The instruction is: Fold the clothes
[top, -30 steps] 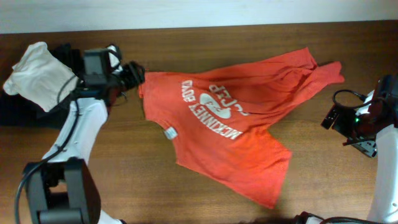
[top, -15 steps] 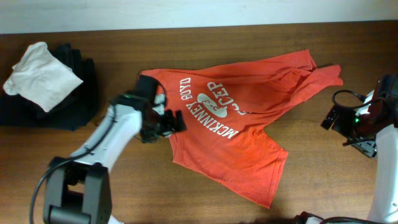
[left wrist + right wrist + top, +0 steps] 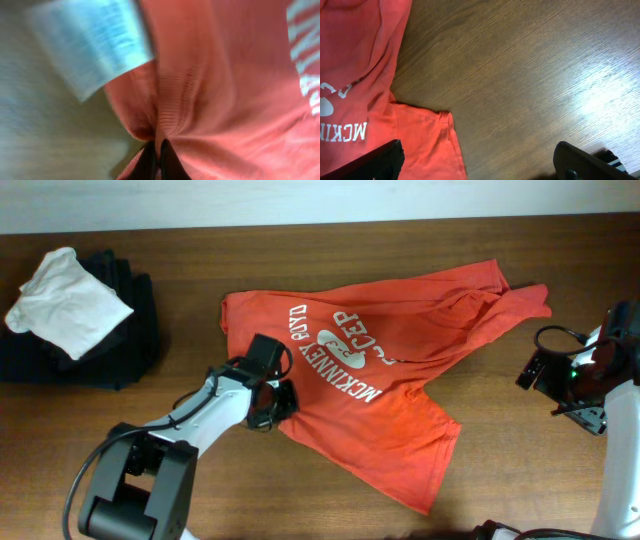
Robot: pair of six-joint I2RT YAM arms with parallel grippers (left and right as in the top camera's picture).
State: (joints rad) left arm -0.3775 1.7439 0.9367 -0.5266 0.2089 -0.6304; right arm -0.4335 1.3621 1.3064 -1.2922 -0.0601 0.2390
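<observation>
Wood surface (image 3: 180, 260), pale wall (image 3: 300, 200): one T-shirt (image 3: 400, 420), one white cloth (image 3: 65, 305), one black heap (image 3: 135, 330). My left tool (image 3: 156, 159) grips the T-shirt; my right tool (image 3: 477, 162) gapes.

The wooden table (image 3: 520, 470) bears a spread orange-red T-shirt (image 3: 400, 430) and heaped black garments (image 3: 135, 320).

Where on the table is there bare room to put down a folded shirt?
The table is bare between the T-shirt and the right arm, and in a strip between the black garments and the T-shirt. Crowded: the far-left corner, with the white cloth on them.
</observation>
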